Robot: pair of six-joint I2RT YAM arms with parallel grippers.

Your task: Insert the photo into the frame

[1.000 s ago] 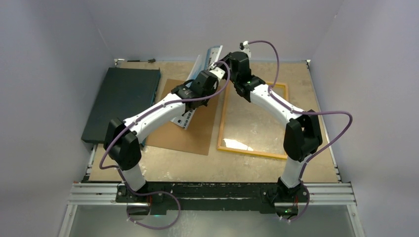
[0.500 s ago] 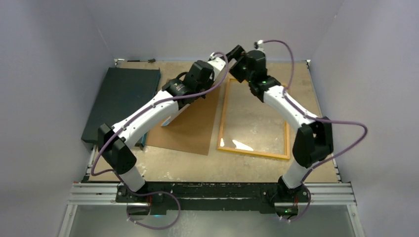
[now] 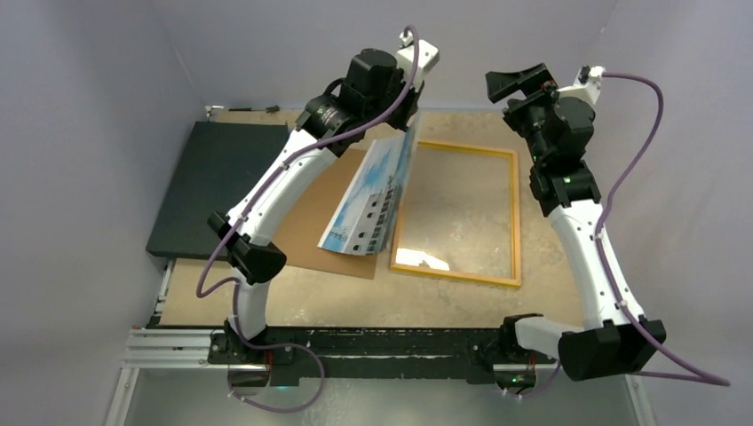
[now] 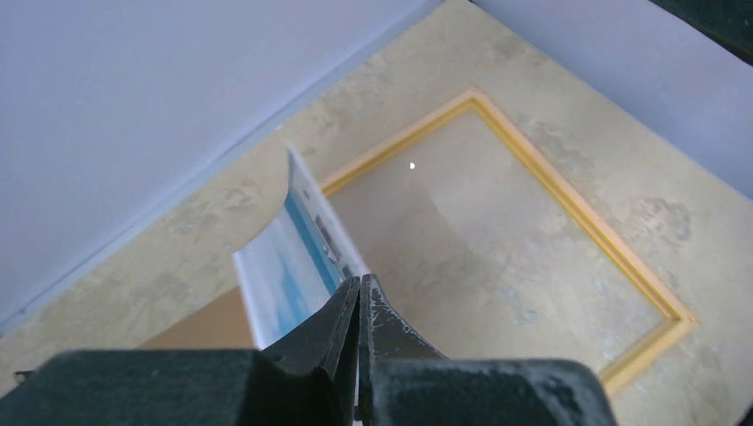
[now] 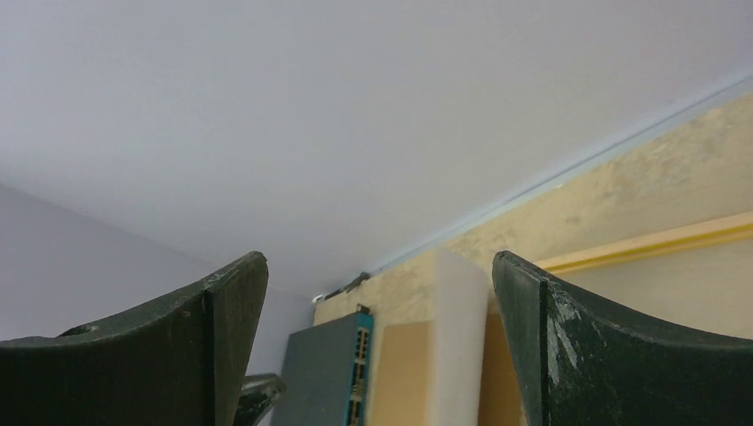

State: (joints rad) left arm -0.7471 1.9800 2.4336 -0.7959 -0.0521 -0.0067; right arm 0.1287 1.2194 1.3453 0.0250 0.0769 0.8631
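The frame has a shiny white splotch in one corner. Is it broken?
Probably not. In the top view it looks like light glaring off the clear middle of the frame, by its near-left corner. In the left wrist view that same surface shows only a tiny bright dot.

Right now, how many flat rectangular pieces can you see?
4: dark slab at far left, brown board beside it, photo tilted above the board, frame lying at right.
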